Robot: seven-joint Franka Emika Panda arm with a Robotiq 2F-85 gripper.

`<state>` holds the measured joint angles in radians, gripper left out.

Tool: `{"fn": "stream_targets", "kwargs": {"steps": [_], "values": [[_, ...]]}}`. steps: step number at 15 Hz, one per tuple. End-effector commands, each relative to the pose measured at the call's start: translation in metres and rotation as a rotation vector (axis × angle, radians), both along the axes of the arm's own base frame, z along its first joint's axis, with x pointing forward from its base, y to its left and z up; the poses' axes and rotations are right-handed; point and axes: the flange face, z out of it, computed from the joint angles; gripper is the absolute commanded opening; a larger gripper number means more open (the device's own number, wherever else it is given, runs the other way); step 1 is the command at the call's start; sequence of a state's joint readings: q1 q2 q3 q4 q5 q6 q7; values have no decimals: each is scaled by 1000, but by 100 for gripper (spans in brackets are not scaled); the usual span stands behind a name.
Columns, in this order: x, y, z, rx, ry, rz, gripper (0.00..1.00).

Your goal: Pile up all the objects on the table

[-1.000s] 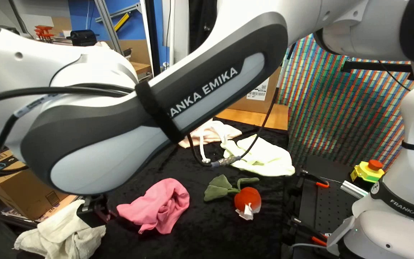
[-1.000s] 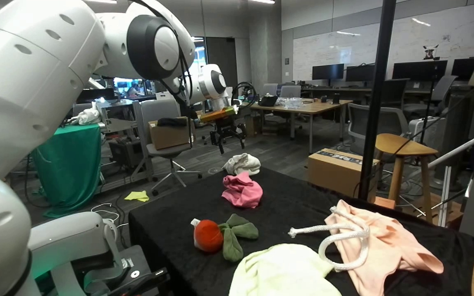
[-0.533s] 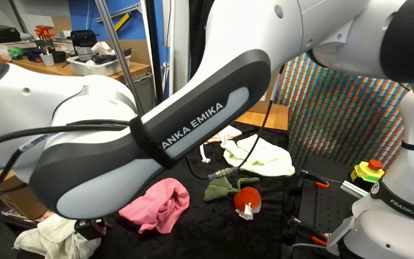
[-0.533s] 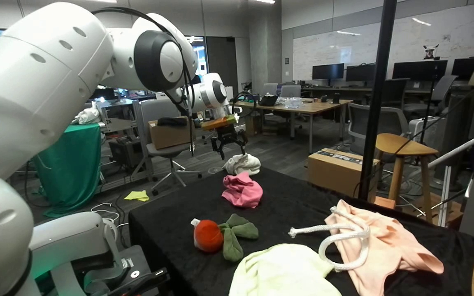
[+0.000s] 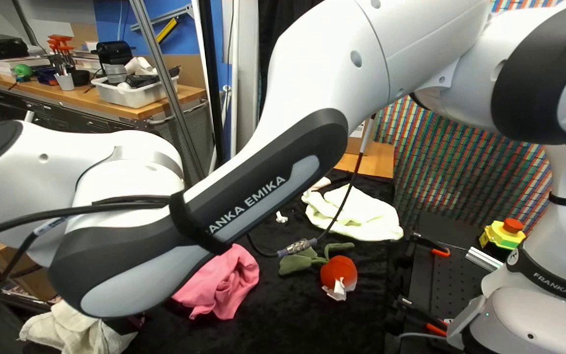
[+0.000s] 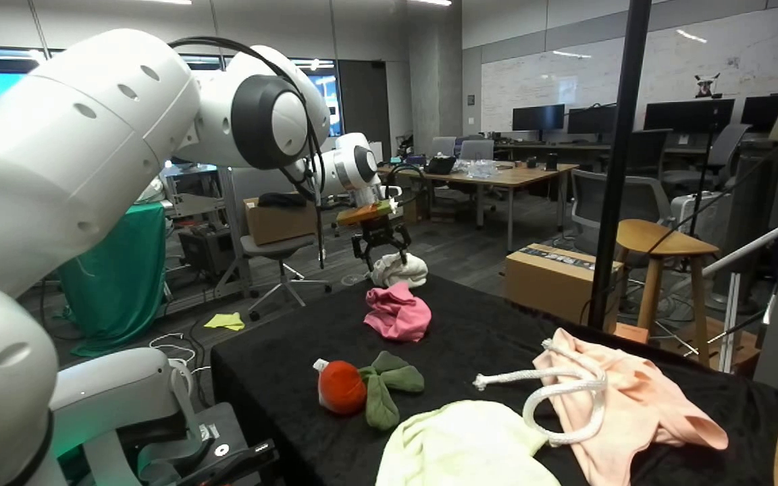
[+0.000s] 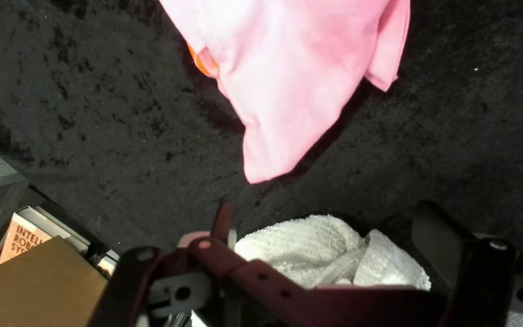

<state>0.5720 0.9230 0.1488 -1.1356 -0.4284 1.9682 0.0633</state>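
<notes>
On the black table (image 6: pixel 497 337), a white cloth (image 6: pixel 408 270) lies crumpled at the far corner. My open gripper (image 6: pixel 387 263) is over it, its fingers spread either side of the white cloth (image 7: pixel 307 247) in the wrist view, holding nothing; contact cannot be told. Beside it lies the pink cloth (image 6: pixel 399 312). Nearer are a red ball-shaped item (image 6: pixel 342 387) with a white tag and dark green leaf-like cloth (image 6: pixel 389 388). A cream cloth (image 6: pixel 463 445), a peach-pink cloth (image 6: pixel 645 405) and a white rope (image 6: pixel 591 385) over the latter lie toward the front right.
A black pole (image 6: pixel 618 169) rises at the table's edge. Cardboard boxes (image 6: pixel 554 280) stand on the floor beyond. The forearm (image 5: pixel 243 196) blocks much of an exterior view, and a cable (image 5: pixel 342 206) hangs from it.
The arm has come down, bringing the open gripper lower and slightly across toward the white cloth. The cloths and other objects have stayed where they were.
</notes>
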Motion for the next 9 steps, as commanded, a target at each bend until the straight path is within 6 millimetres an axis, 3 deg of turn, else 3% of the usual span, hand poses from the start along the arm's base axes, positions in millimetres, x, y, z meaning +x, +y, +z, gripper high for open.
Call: {"fn": "stream_targets", "kwargs": {"steps": [1,9], "values": [[7,16,2,-1,-21,12,100],[10,36,8,54,-17,-5,100]]}}
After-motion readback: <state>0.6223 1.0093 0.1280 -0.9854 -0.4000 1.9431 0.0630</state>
